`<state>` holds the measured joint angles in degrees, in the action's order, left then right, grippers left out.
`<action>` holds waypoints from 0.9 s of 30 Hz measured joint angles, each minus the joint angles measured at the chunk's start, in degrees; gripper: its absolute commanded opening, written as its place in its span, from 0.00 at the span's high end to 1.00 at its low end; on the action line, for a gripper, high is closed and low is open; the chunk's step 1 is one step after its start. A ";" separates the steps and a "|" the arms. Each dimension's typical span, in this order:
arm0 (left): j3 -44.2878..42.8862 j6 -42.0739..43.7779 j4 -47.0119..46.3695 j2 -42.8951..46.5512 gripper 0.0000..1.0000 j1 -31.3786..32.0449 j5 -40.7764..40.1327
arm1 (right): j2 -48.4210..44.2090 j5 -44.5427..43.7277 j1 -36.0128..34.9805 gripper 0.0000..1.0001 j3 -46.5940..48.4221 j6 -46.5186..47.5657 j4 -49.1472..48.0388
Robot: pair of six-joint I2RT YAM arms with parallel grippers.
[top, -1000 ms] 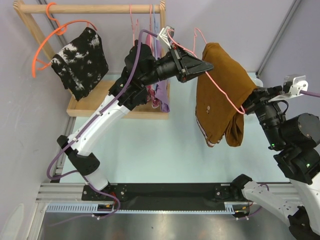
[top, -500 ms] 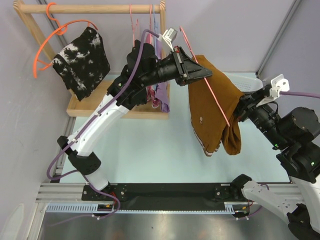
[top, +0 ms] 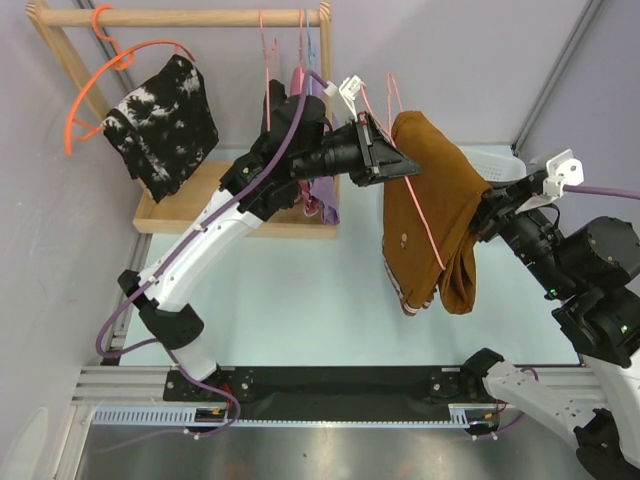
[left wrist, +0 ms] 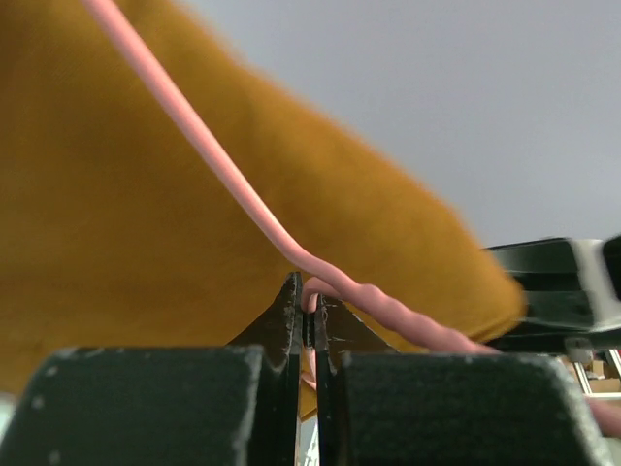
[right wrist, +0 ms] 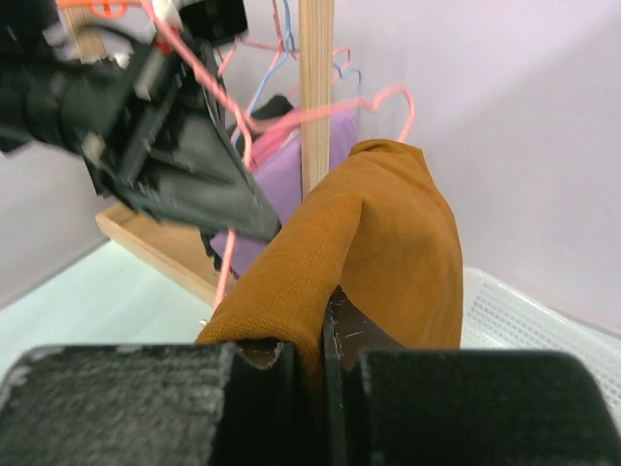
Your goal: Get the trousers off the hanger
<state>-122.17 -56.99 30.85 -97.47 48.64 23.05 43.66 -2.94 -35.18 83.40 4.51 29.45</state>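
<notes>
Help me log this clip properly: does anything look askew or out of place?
Yes: the hanger is steeply tilted, away from the rack, pinched by the left gripper, with the trousers bunched sideways in the right gripper.

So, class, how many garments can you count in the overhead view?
5: the black-and-white mottled garment at far left, a black, a pink and a purple garment partly hidden at centre, and the trousers at right. More may be hidden behind the left arm.

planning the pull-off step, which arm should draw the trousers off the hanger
Right. The right gripper is shut on the trousers cloth, so it can likely draw them off, while the left gripper pinches the pink hanger wire and can steady it.
</notes>
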 measured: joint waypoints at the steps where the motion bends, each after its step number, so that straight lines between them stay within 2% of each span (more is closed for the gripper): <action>1: 1.05 0.15 -0.07 0.20 1.00 0.07 -0.09 | 0.07 -0.15 0.02 1.00 -0.04 -0.28 -0.79; 8: 6.60 0.39 -0.26 0.85 1.00 0.11 -0.39 | 0.33 -0.70 0.02 1.00 0.37 -1.53 -4.44; 19: 13.81 1.55 -3.17 4.04 1.00 0.28 -0.46 | 3.58 -1.33 0.02 1.00 8.31 -0.81 -3.48; 27: 18.53 1.11 -4.74 4.90 1.00 0.57 -0.39 | 3.37 -3.10 0.02 1.00 10.08 0.07 -3.50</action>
<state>-103.63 -55.88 26.11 -92.58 49.21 22.65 47.03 -6.04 -35.16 93.47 4.58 25.96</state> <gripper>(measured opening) 0.028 0.101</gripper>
